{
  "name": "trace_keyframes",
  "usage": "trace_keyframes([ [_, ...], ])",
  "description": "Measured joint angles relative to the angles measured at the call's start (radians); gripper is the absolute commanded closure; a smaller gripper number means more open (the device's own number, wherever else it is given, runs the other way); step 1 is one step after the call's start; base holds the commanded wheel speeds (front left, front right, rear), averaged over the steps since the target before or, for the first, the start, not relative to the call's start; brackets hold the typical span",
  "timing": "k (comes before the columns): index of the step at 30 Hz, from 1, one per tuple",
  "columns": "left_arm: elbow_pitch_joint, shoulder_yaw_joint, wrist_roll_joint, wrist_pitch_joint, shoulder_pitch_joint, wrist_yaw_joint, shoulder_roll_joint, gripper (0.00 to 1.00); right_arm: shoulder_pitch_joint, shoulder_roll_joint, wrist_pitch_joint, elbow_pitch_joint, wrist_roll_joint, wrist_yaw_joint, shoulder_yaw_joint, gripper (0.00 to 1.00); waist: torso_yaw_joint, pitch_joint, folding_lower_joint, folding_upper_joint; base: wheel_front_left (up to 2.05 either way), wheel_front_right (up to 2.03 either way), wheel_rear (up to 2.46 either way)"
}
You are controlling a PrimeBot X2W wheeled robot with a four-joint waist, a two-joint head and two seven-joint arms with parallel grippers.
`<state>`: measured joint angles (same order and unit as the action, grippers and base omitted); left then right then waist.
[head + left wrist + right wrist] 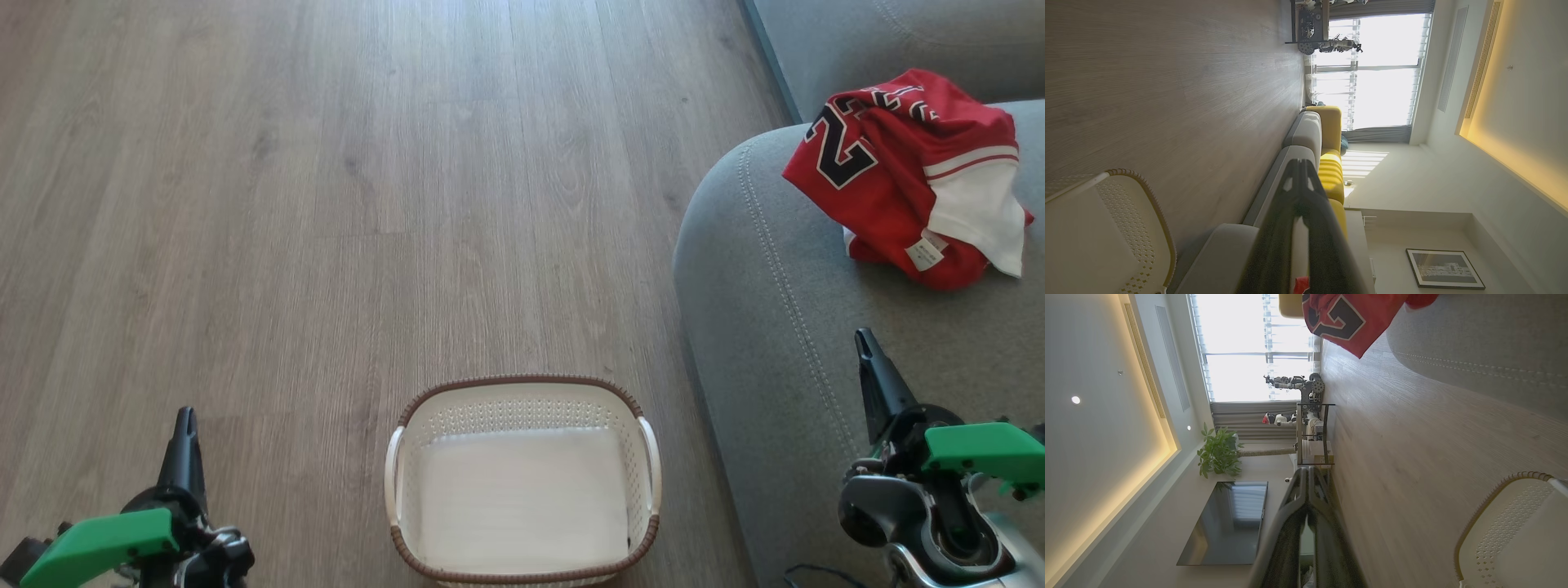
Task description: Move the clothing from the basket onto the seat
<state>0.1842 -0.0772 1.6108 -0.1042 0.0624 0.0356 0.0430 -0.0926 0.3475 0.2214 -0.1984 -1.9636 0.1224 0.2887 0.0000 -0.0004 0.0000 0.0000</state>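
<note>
The wood floor [326, 204] spreads wide. The grey seat [775, 343] stands at its right, the basket [522, 380] on the floor just beside it. The red clothing [890, 180] lies heaped on the seat. The left gripper [185, 418] and right gripper [864, 341] both have jaws pressed together, holding nothing.

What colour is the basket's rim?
Brown, with a woven look, around the white perforated basket; clearest in the head view.

Right jaws pressed together, red clothing [1349, 318] on grey seat [1486, 343], white basket [1502, 522] on wood floor [1412, 457].
</note>
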Motion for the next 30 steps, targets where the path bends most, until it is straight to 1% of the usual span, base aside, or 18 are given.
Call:
trace_keyframes([
  [30, 0.000, -0.001, 0.000, 0.000, 0.000, 0.000, 0.000, 1.00, 0.000, 0.003, 0.000, 0.001, -0.008, 0.000, 0.005, 1.00, 0.000, 0.000, 0.0000, 0.0000, 0.00, 0.00, 0.00],
])
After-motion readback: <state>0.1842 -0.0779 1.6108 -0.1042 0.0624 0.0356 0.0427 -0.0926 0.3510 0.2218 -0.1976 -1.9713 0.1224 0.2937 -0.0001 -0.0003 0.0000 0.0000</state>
